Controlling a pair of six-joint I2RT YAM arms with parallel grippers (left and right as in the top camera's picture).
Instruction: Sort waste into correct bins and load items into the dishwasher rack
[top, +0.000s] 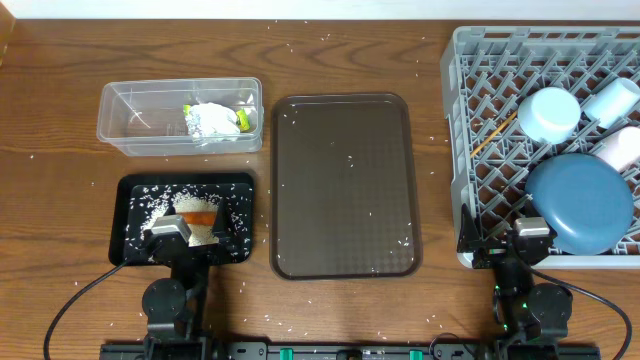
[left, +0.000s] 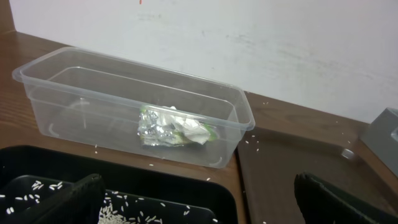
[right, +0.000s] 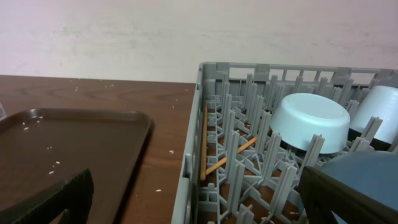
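Note:
The crumpled wrapper (top: 212, 120) (left: 174, 127) lies in the clear tub (top: 125, 118) (left: 37, 65). Rice (top: 150, 205) (left: 118, 214) and the carrot (top: 203, 219) lie in the black tray (top: 128, 240) (left: 161, 180). My left gripper (top: 182, 234) (left: 202, 199) hangs open and empty over that tray's near part. The grey rack (top: 460, 140) (right: 211, 68) holds the dark-blue plate (top: 580, 203) (right: 367, 171), light-blue bowl (top: 548, 113) (right: 310, 121), light-blue cup (top: 611, 100) (right: 379, 112), white cup (top: 620, 148) and chopsticks (top: 492, 133) (right: 204, 143). My right gripper (top: 510, 245) (right: 199, 199) stands open and empty at the rack's front-left corner.
A flat brown serving tray (top: 343, 185) (right: 62, 143) lies between the bins and the rack, with a few rice grains on it. Stray grains dot the wooden table (top: 60, 150). A white wall runs behind the table.

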